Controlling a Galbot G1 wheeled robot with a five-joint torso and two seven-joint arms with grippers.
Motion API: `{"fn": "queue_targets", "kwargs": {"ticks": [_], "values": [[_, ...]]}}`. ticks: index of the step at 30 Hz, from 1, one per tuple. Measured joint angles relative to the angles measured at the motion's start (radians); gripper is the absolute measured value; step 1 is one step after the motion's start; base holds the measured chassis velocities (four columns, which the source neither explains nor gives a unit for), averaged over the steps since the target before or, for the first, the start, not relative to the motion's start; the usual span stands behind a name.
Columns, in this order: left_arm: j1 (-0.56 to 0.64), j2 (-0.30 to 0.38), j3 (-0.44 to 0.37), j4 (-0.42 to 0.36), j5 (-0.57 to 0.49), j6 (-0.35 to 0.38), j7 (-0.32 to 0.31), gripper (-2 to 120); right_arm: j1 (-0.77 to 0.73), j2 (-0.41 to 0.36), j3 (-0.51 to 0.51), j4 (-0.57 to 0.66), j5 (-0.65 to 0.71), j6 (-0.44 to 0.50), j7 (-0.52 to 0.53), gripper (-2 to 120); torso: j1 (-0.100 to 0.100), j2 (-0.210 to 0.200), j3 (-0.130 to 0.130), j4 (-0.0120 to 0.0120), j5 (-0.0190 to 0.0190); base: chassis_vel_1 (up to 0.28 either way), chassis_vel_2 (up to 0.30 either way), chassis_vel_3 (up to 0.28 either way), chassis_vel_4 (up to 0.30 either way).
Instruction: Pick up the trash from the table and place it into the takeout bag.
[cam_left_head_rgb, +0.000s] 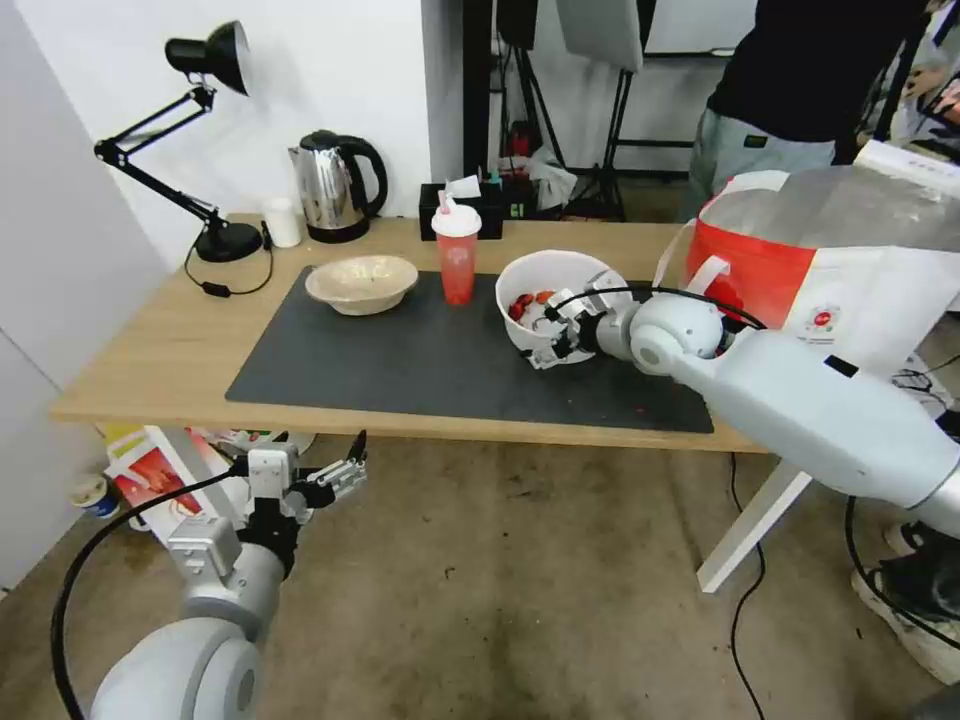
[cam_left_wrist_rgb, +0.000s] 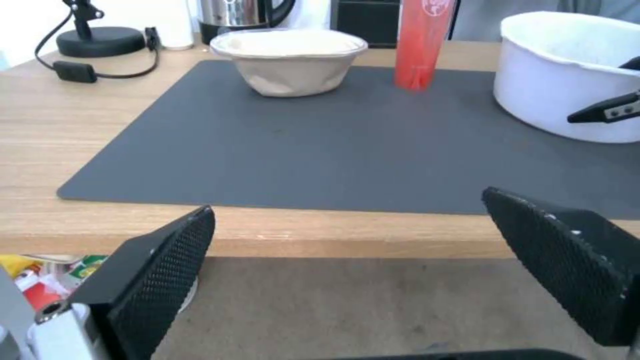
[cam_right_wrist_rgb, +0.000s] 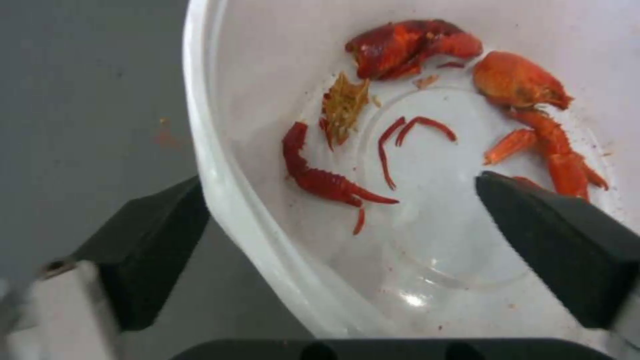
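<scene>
Head view puts our left gripper (cam_left_head_rgb: 340, 478) nearest, spread wide and empty below the table (cam_left_head_rgb: 150, 370) edge. Farther in, our right gripper (cam_left_head_rgb: 553, 335) straddles the white bowl (cam_left_head_rgb: 545, 275) rim, fingers apart, on the mat (cam_left_head_rgb: 420, 360) beside the takeout bag (cam_left_head_rgb: 850, 260).

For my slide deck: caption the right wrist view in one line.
Open right gripper straddling the rim of the white bowl, one finger inside above red shell scraps, one outside.

Bright even indoor light, soft shadows; wrist views blurry, pincer tips defocused.
</scene>
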Motion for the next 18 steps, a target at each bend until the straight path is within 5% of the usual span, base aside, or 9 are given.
{"fn": "queue_targets", "kwargs": {"ticks": [18], "values": [[0.001, -0.006, 0.009, 0.000, 0.017, -0.005, -0.007, 100, -0.007, -0.003, 0.001, 0.013, 0.020, -0.001, 0.021, 41, 0.000, 0.000, 0.000, 0.0001, 0.0000, 0.000, 0.000, 0.000, 0.000]]}}
